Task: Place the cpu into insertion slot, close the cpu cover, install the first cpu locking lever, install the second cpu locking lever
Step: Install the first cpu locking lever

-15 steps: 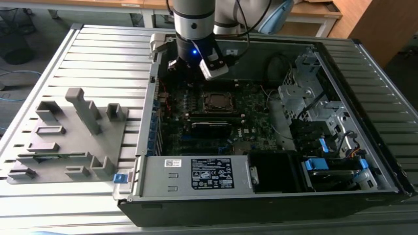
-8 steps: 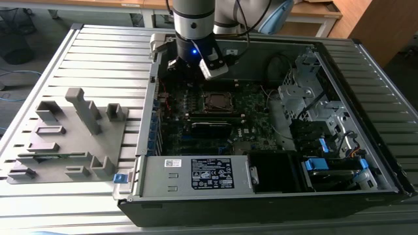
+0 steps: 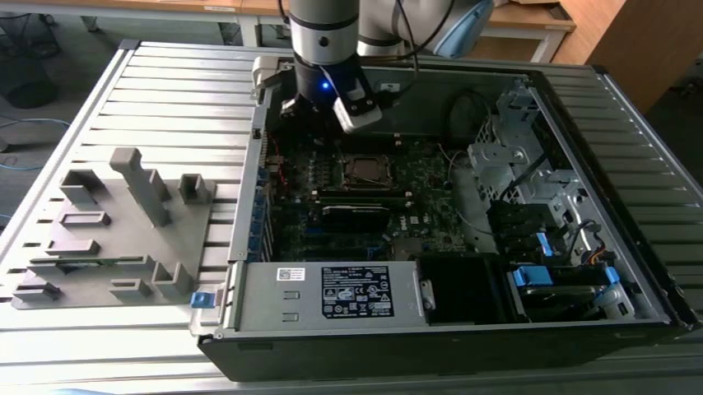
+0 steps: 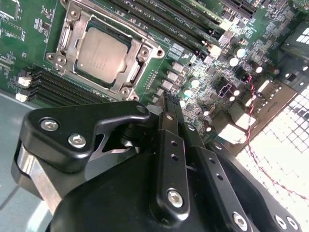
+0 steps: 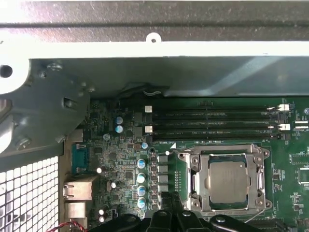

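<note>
The cpu lies flat in the insertion slot on the green motherboard, its dull silver top showing. The cpu cover is down around it as a silver frame, with the chip seen through its window. My gripper hovers over the board just beside the socket, toward the case's rear wall. Its black fingers are together and hold nothing.
The open computer case lies on a slatted metal table. Long black memory slots run beside the socket. A grey fixture block stands at the exterior view's left. Drive cages and cables fill the case at the exterior view's right.
</note>
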Tool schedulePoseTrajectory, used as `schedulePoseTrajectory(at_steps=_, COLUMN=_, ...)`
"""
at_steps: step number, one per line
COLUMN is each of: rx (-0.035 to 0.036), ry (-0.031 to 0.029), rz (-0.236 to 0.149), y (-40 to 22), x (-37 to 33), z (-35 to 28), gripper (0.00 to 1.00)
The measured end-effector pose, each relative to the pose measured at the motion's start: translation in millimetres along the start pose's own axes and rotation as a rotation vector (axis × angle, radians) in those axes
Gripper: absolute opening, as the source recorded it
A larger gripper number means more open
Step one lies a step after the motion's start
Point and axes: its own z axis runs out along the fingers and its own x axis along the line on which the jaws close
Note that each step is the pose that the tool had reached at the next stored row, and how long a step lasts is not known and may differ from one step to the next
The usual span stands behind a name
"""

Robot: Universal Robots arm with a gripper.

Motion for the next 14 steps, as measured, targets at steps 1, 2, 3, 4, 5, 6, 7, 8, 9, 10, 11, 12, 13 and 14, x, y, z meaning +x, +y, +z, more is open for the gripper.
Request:
schedulePoseTrajectory(at_steps=1, rx=0.0000, ry=0.0000, rz=0.000, y=0.7, x=0.2, z=0.0, gripper=0.11)
schedulePoseTrajectory(at_steps=2, rx=-0.0002, ry=0.0000, rz=0.000, y=1.3, x=0.5, z=0.0, gripper=0.11)
schedulePoseTrajectory(at_steps=3, rx=-0.0013, ry=0.0001, rz=0.000, y=1.7, x=0.9, z=0.0, gripper=0.11)
schedulePoseTrajectory(at_steps=4, rx=-0.0030, ry=0.0002, rz=0.000, y=1.8, x=1.2, z=0.0, gripper=0.11)
schedulePoseTrajectory(at_steps=5, rx=-0.0044, ry=0.0002, rz=0.000, y=1.8, x=1.4, z=0.0, gripper=0.11)
schedulePoseTrajectory(at_steps=6, rx=-0.0056, ry=0.0002, rz=0.000, y=1.9, x=1.4, z=0.0, gripper=0.11)
schedulePoseTrajectory(at_steps=7, rx=-0.0066, ry=0.0002, rz=0.000, y=2.0, x=1.5, z=0.0, gripper=0.11)
schedulePoseTrajectory(at_steps=8, rx=-0.0076, ry=0.0002, rz=0.000, y=2.0, x=1.5, z=0.0, gripper=0.11)
schedulePoseTrajectory(at_steps=9, rx=-0.0095, ry=0.0004, rz=0.001, y=2.1, x=1.6, z=-0.1, gripper=0.11)
schedulePoseTrajectory(at_steps=10, rx=-0.0118, ry=0.0005, rz=0.001, y=2.2, x=1.6, z=-0.1, gripper=0.11)
schedulePoseTrajectory(at_steps=11, rx=-0.0140, ry=0.0004, rz=0.001, y=2.4, x=1.6, z=0.0, gripper=0.11)
schedulePoseTrajectory(at_steps=12, rx=-0.0152, ry=0.0004, rz=0.001, y=2.6, x=1.6, z=0.1, gripper=0.11)
schedulePoseTrajectory(at_steps=13, rx=-0.0157, ry=0.0003, rz=0.001, y=2.7, x=1.6, z=0.0, gripper=0.11)
schedulePoseTrajectory(at_steps=14, rx=-0.0155, ry=0.0007, rz=0.001, y=2.7, x=1.6, z=-0.8, gripper=0.11)
